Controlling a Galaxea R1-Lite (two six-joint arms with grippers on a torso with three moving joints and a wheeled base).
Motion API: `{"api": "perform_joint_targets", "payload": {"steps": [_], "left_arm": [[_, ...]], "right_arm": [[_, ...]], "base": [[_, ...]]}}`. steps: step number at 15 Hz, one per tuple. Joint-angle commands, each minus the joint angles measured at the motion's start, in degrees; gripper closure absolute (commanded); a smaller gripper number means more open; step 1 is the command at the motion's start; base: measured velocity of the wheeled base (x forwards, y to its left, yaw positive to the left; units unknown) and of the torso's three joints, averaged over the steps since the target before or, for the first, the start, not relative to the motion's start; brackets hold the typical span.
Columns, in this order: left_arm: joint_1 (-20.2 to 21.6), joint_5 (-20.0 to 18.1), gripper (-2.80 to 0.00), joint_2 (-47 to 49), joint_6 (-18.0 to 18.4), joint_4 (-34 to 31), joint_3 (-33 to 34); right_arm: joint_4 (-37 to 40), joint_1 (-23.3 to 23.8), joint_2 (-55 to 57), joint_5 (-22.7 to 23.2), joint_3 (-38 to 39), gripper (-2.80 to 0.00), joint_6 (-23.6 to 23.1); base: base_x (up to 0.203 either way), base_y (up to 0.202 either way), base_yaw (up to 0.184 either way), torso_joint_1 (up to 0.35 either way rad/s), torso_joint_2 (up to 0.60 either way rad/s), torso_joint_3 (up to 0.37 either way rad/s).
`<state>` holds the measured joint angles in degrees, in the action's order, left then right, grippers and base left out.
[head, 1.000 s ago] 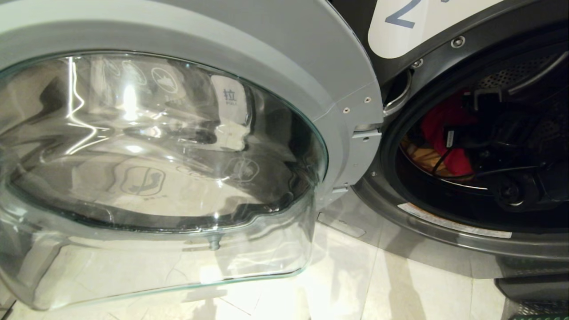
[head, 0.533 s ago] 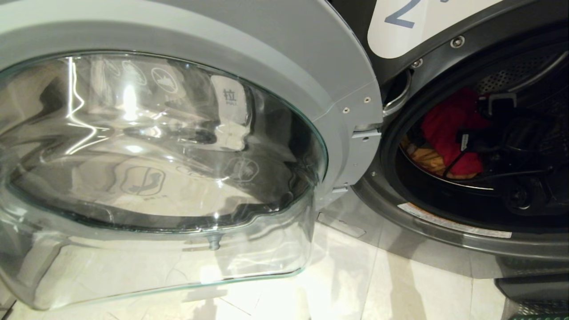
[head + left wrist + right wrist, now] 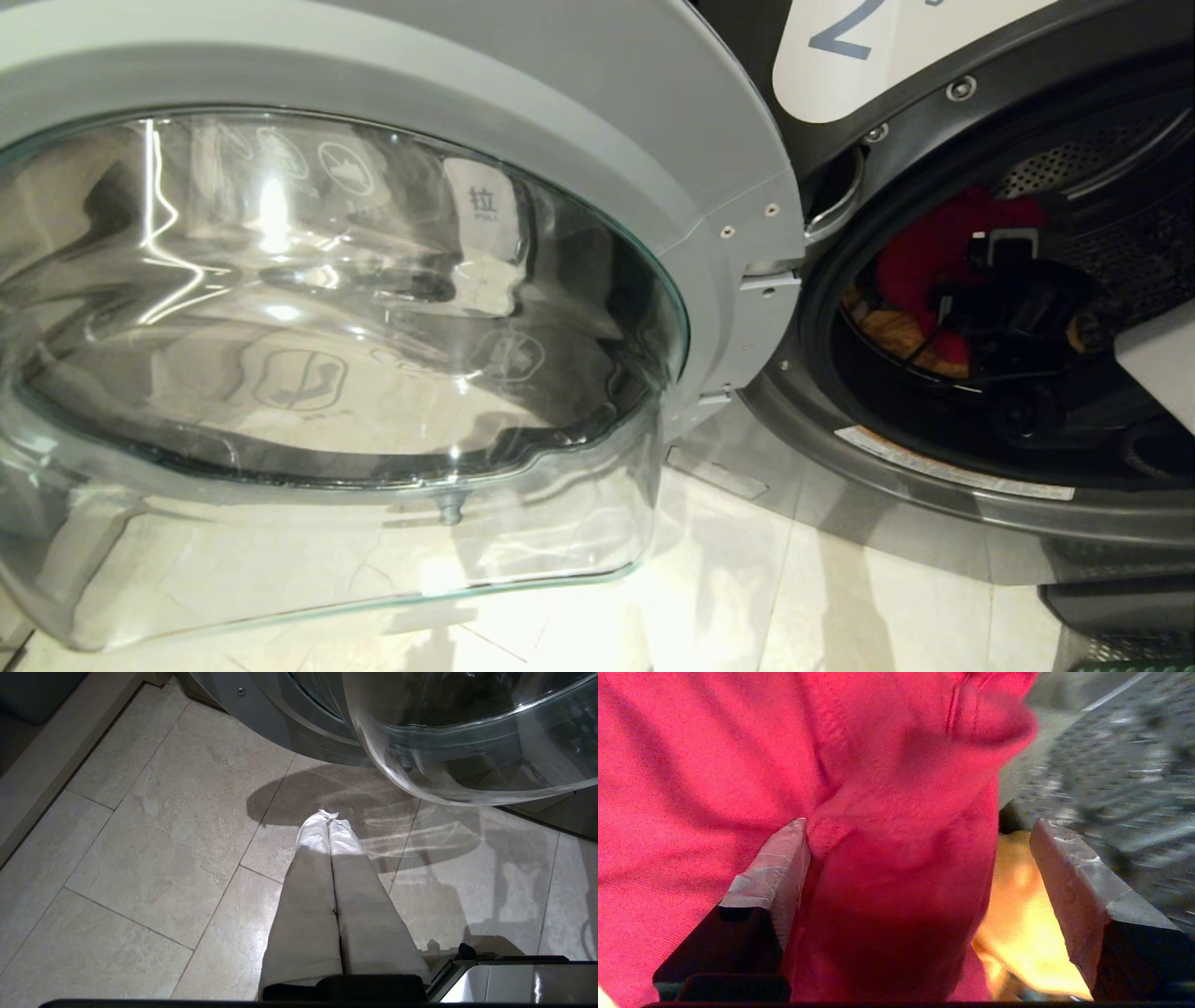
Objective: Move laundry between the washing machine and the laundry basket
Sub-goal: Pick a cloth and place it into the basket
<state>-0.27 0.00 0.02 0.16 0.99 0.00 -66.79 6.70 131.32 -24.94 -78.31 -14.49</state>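
Right claw point(image 3: 915, 891): inside the drum, jaws wide apart, straddling a fold of red cloth point(image 3: 738, 765); one finger point(image 3: 780, 868) touches it, apparently set to pinch. Orange piece point(image 3: 1017, 914): just beside, under the cloth. Both lie at the drum's left side in the washer point(image 3: 934, 485), door point(image 3: 373, 308) swung open. Against a second ago: claw deeper in, jaws wider. Left claw point(image 3: 329, 821): together, empty, parked over the floor point(image 3: 140, 835).

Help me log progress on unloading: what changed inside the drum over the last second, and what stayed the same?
The right gripper pushed deeper into the washing machine, its fingers spreading wide around a fold of the red cloth; nothing is clamped yet. The red cloth and the orange-yellow piece stayed in the drum, the door stayed open, and the left gripper stayed shut above the floor.
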Motion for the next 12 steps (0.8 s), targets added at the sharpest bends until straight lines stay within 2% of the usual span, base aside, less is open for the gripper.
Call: {"api": "perform_joint_targets", "payload": {"steps": [1, 4, 6, 9, 12], "left_arm": [[0.0, 0.0, 0.0, 0.0, 0.0, 0.0, 0.4], [0.0, 0.0, 0.0, 0.0, 0.0, 0.0, 0.4], [0.0, 0.0, 0.0, 0.0, 0.0, 0.0, 0.4], [0.0, 0.0, 0.0, 0.0, 0.6, 0.0, 0.4], [0.0, -0.4, 0.0, 0.0, 1.6, -0.1, 0.4]], "right_arm": [[-0.3, 0.6, 6.6, 0.3, -4.9, -2.8, -0.1], [2.6, 1.8, 12.5, 0.8, -16.0, -2.8, 1.1], [12.2, 2.2, 13.3, 0.9, -21.4, -2.8, 6.8], [20.0, 2.2, 15.3, 1.1, -30.9, -2.8, 12.0], [22.4, 1.2, 16.3, 5.0, -33.1, -2.8, 14.5]], "base": [[0.0, 0.0, 0.0, 0.0, 0.0, 0.0], [0.0, 0.0, 0.0, 0.0, 0.0, 0.0], [0.0, 0.0, 0.0, 0.0, 0.0, 0.0], [0.0, 0.0, 0.0, 0.0, 0.0, 0.0], [0.0, 0.0, 0.0, 0.0, 0.0, 0.0]]}}
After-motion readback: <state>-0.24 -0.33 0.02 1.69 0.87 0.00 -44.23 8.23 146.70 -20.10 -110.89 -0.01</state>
